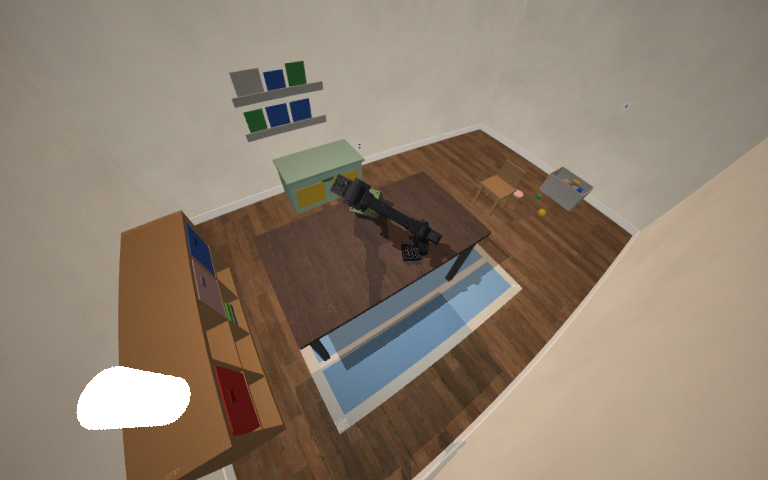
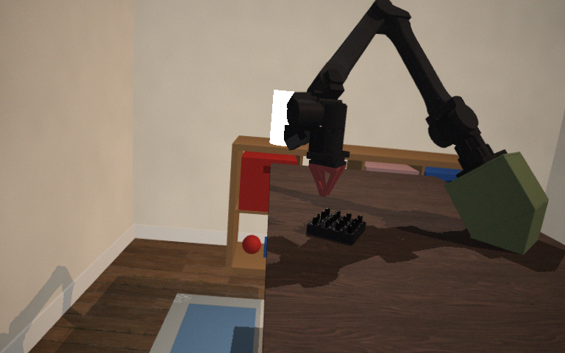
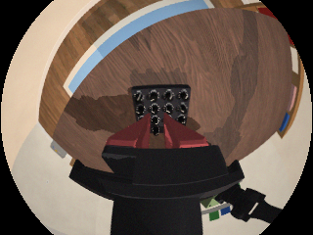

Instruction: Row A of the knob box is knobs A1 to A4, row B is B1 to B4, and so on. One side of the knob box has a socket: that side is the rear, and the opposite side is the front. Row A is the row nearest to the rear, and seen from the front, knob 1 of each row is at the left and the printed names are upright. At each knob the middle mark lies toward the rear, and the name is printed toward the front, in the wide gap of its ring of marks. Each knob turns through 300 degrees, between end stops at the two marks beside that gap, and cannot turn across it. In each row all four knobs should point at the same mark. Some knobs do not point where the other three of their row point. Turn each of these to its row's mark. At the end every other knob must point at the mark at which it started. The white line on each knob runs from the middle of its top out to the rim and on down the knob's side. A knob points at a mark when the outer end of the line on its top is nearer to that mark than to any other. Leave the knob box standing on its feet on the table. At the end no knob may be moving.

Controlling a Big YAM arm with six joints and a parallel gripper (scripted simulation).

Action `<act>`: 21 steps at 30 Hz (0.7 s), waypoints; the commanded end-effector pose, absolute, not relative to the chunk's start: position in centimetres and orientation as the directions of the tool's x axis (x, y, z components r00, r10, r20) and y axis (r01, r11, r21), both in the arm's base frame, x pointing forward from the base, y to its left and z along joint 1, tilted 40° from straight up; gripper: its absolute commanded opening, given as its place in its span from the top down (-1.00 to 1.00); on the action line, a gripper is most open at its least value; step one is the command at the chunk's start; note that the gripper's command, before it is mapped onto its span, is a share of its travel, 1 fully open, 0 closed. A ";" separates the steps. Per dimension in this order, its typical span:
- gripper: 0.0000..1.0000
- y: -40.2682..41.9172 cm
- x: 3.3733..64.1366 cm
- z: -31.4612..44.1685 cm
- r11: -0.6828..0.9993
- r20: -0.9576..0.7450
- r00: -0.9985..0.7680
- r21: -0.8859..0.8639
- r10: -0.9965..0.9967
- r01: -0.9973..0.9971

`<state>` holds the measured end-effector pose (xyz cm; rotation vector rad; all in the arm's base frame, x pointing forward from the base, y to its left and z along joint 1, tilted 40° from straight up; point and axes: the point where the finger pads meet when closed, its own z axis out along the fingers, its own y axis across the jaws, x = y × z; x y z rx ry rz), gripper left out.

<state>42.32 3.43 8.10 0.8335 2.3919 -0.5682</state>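
The black knob box (image 1: 411,253) (image 2: 334,227) (image 3: 160,101) stands on its feet on the dark wooden table (image 1: 317,267) (image 2: 408,288), near the table's edge. Its knobs are too small here to read their white lines. My gripper (image 2: 324,193) (image 3: 156,117) (image 1: 418,243) has red fingers that point straight down. It hangs a short way above the box, over its near rows, touching nothing. The fingers stand nearly together with only a narrow gap, and nothing is between them.
The arm's green base (image 2: 496,201) (image 1: 370,199) sits on the table to the right of the box. The table edge (image 2: 267,245) drops off just beside the box. A wooden shelf unit (image 2: 254,183) stands beyond it, with a blue rug (image 1: 412,333) on the floor.
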 end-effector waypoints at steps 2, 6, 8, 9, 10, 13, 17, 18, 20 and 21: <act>0.63 5.3 44.0 10.3 0.735 -0.638 -0.638 -0.161 0.431 0.658; 0.63 5.3 44.0 10.3 0.736 -0.638 -0.638 -0.161 0.431 0.658; 0.63 5.3 44.0 10.3 0.735 -0.638 -0.638 -0.161 0.431 0.658; 0.63 5.3 44.0 10.3 0.735 -0.638 -0.638 -0.161 0.431 0.658; 0.63 5.3 44.0 10.3 0.735 -0.638 -0.638 -0.161 0.431 0.658; 0.63 5.3 44.0 10.3 0.735 -0.638 -0.638 -0.161 0.431 0.658; 0.63 5.3 44.1 10.2 0.736 -0.638 -0.638 -0.161 0.430 0.657; 0.63 5.3 44.1 10.2 0.737 -0.638 -0.638 -0.161 0.430 0.657; 0.63 5.3 44.2 10.0 0.738 -0.639 -0.639 -0.161 0.428 0.655; 0.63 5.3 44.3 9.9 0.739 -0.639 -0.640 -0.161 0.427 0.654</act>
